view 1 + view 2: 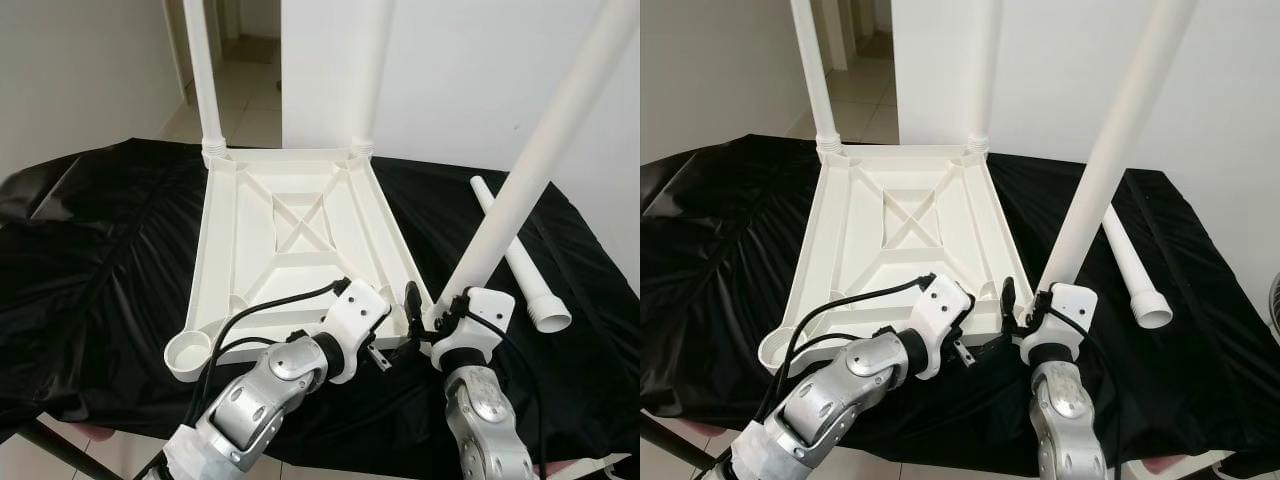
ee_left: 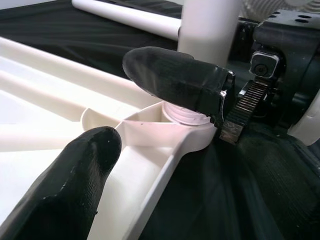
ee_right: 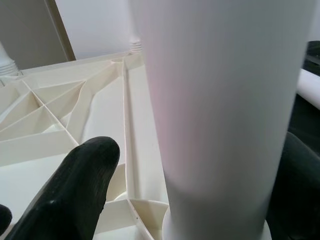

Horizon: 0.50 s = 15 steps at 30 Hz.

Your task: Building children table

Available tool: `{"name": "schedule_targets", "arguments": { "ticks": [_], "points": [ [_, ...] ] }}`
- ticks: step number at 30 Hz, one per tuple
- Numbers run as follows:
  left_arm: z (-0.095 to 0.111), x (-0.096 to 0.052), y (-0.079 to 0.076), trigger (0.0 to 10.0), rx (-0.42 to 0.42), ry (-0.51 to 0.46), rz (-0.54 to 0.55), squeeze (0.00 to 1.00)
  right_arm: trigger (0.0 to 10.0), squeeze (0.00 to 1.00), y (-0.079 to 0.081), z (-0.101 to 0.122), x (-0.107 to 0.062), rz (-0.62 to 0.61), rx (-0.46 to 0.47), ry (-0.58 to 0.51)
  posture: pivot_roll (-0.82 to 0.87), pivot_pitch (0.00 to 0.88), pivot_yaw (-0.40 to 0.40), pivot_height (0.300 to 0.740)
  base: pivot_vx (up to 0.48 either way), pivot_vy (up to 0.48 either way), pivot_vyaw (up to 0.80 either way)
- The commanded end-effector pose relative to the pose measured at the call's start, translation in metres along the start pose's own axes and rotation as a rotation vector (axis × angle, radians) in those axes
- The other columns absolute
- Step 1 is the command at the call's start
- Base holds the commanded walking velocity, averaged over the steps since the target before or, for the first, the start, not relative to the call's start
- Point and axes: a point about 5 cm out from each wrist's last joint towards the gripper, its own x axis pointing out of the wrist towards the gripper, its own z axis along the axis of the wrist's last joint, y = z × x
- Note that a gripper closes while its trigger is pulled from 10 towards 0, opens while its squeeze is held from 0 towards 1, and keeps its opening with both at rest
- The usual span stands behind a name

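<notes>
The upturned tabletop (image 1: 290, 235) lies on the black cloth (image 1: 90, 260), and the right gripper (image 1: 432, 322) stands open around the third leg (image 1: 530, 170) at its 5 o'clock corner socket. That leg leans toward 1 o'clock, so it seems only partly seated and could cross-thread or pop out. The left gripper (image 2: 150, 105), fingers spread wide beside the socket, could let the top slide.

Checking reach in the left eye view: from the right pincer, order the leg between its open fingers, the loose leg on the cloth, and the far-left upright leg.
1. Leg between the right pincer's open fingers.
2. Loose leg, lying rightward on the cloth.
3. Far-left upright leg, at the tabletop's far corner.
</notes>
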Motion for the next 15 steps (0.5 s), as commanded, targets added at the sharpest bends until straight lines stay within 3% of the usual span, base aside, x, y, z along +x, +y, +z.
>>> {"name": "schedule_targets", "arguments": {
  "ticks": [1, 7, 15],
  "points": [
    [0.001, -0.001, 0.011, 10.0, 0.024, 0.005, 0.034, 0.00, 10.0, 0.00, -0.001, 0.003, -0.006, 0.025, 0.004, -0.016, -0.06, 0.000, -0.018, 0.740, 0.000, 0.000, 0.00],
    [0.001, -0.003, 0.017, 10.0, 0.043, 0.010, 0.034, 0.00, 10.0, 0.00, -0.011, 0.002, -0.017, 0.008, 0.003, 0.002, -0.07, 0.000, -0.006, 0.740, 0.000, 0.000, 0.00],
    [0.001, -0.003, 0.017, 10.0, 0.040, 0.008, 0.024, 0.00, 10.0, 0.00, -0.018, 0.002, -0.013, 0.050, -0.027, 0.002, -0.08, 0.000, 0.004, 0.740, 0.000, 0.000, 0.00]
  ]
}}
